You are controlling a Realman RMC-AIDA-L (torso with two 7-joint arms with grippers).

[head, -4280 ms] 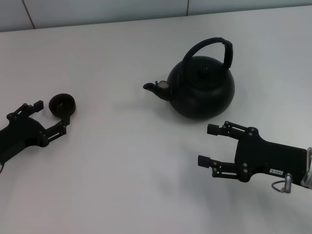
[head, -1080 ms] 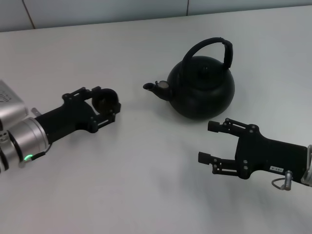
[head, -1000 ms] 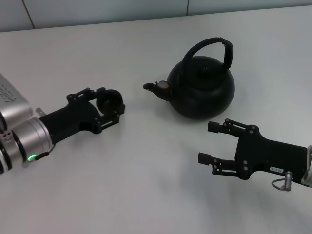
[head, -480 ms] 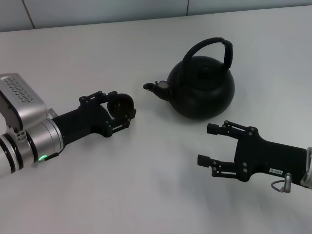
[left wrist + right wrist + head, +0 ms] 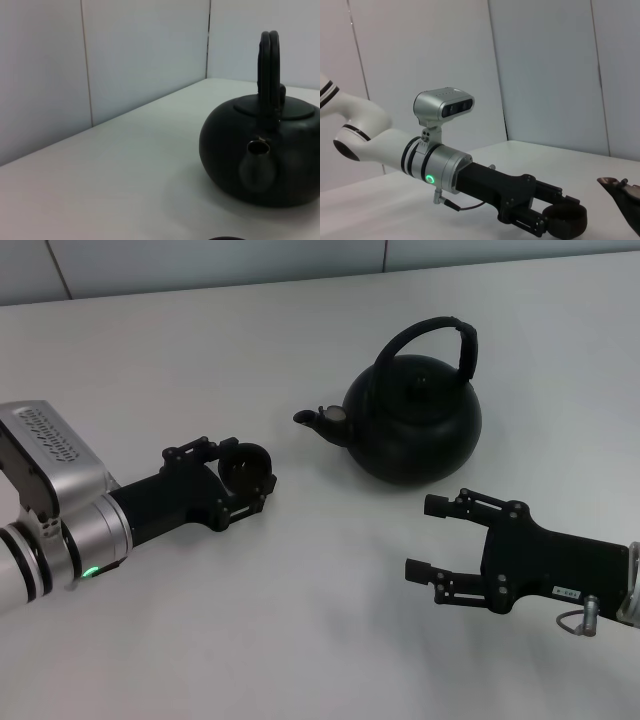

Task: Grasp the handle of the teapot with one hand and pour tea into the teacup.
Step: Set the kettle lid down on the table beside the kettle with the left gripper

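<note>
Near the teapot's [image 5: 415, 420] spout, the left gripper [image 5: 246, 480] is clamping the teacup [image 5: 245, 466] between closed fingers. It should set the cup level beneath the spout. The right gripper [image 5: 432, 536] is waiting wide open, empty, below the handle [image 5: 428, 338].

A lab: bare white table [image 5: 300, 640] boxed by plain white panels [image 5: 100, 75].

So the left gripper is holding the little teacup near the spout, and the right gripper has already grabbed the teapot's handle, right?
Not quite. The left gripper does hold the teacup near the spout, but the right gripper is open above the table, apart from the teapot; its handle is untouched. The head view shows this.
</note>
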